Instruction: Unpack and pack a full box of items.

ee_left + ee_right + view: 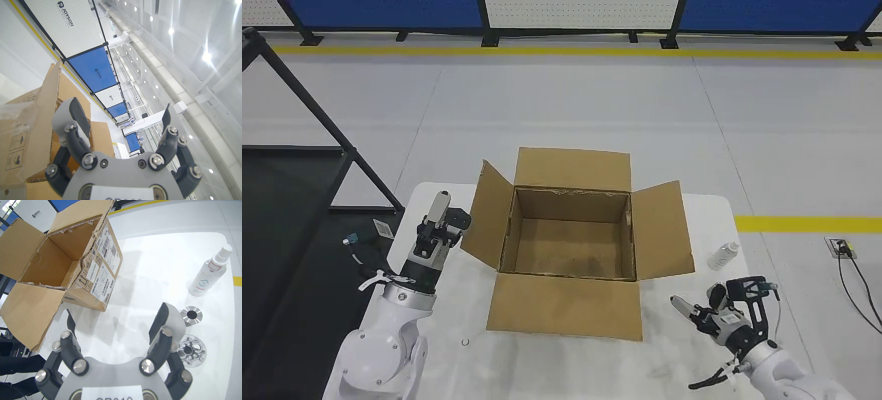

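Note:
An open cardboard box [567, 245] stands in the middle of the white table [697, 330] with all its flaps folded out; its inside looks bare. My left gripper [439, 218] is beside the box's left flap, open and holding nothing, and the left wrist view has it [121, 108] tilted up toward the ceiling with the flap [28, 113] next to it. My right gripper [116, 311] is open over bare table, right of the box [56, 256]; from above it [720, 298] sits near the front right corner. A clear spray bottle [209, 273] lies just beyond it.
Two small metal parts, a ring-shaped piece [191, 315] and a toothed disc [191, 350], lie beside my right fingers. The bottle [723, 255] is near the table's right edge. A tiny white ring [464, 342] lies front left. A black rack [292, 200] stands left of the table.

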Available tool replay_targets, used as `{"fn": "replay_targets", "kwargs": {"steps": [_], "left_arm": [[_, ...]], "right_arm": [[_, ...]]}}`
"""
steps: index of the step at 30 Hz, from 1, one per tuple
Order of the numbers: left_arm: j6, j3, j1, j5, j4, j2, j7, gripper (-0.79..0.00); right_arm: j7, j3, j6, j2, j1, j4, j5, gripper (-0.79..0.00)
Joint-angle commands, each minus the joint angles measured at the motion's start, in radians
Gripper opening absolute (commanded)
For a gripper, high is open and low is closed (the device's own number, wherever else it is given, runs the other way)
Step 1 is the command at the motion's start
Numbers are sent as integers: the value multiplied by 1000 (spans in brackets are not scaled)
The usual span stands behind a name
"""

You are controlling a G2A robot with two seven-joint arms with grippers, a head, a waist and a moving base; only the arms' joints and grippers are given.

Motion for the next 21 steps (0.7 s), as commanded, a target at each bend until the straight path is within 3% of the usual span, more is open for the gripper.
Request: {"fn": "replay_targets", "kwargs": {"steps": [1,10,16,21], "left_arm": [[0,0,0,0,0,0,0,0],[0,0,0,0,0,0,0,0],[0,0,0,0,0,0,0,0],[0,0,0,0,0,0,0,0]], "right_arm": [[-2,0,3,3,-7,-16,-70,0],[16,99,43,18,-50,32,-179,0],[66,110,64,26,-7,129,-232,0],[127,100,22,34,38,198,-234,0]]}}
